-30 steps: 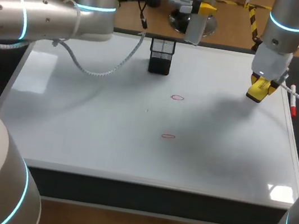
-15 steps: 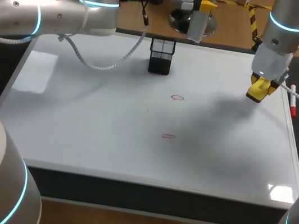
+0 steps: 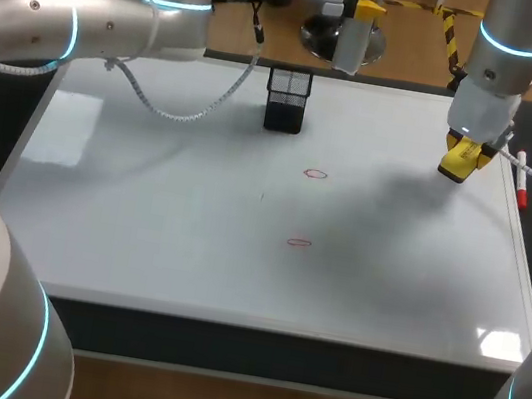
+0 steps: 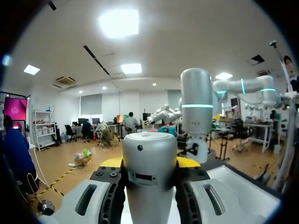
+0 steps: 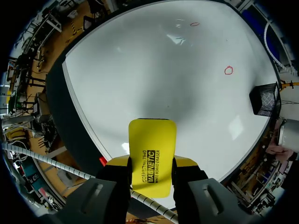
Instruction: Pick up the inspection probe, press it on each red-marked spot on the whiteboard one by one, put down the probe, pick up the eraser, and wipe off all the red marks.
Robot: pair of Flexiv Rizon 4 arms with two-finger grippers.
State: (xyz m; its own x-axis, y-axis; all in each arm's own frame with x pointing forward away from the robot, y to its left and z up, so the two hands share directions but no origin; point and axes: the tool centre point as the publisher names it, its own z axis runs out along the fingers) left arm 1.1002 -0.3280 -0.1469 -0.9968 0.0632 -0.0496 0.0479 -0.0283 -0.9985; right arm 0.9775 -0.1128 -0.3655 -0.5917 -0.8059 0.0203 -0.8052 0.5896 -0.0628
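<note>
Lettering I can see
Three lines of black print, one large and two small, run lengthwise along the yellow eraser (image 5: 152, 140).

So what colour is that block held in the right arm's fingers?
Bright yellow: it is the eraser, with dark print on it, clearest in the right wrist view.

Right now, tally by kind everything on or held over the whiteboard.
Red marks: 2
Black mesh holder: 1
Eraser: 1, in the right gripper
Probe: 1, in the left gripper
Red marker pen: 1, at the right edge of the whiteboard
Total: 6
</note>
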